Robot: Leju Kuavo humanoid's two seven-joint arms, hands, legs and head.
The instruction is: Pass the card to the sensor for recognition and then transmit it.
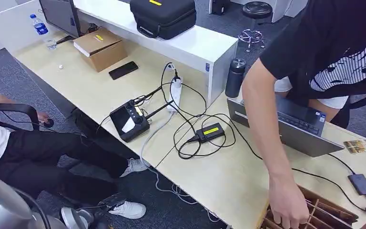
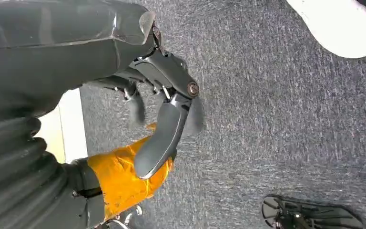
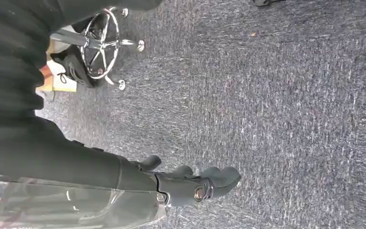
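**Robot's hands hanging over carpet as person reaches into card rack**

The robot's left hand is hanging above grey carpet, its thick grey thumb pointing outward and its darker fingers loosely apart, gripping nothing. Just beyond the thumb, an orange-wrapped part is sitting close against the hand — what it belongs to cannot be told. Well past the fingertips, a white shoe is resting on the carpet.

The right hand is likewise hanging over the carpet, its dark fingers curling slightly side by side with nothing between them. Well away from it, the chrome base of a stool is standing on the floor.

Neither hand is touching the task's things. Up on the light wooden desk, a small black sensor box with a yellow label is lying among looping black cables, and a card is lying flat at the far side of the desk, beside an open laptop. A person in a black shirt is leaning over the desk, their hand reaching into a brown slotted rack at the desk's near edge. A black controller with a screen and a white power strip are lying further along the desk — a second, seated person's dark trouser leg is stretching out below it.
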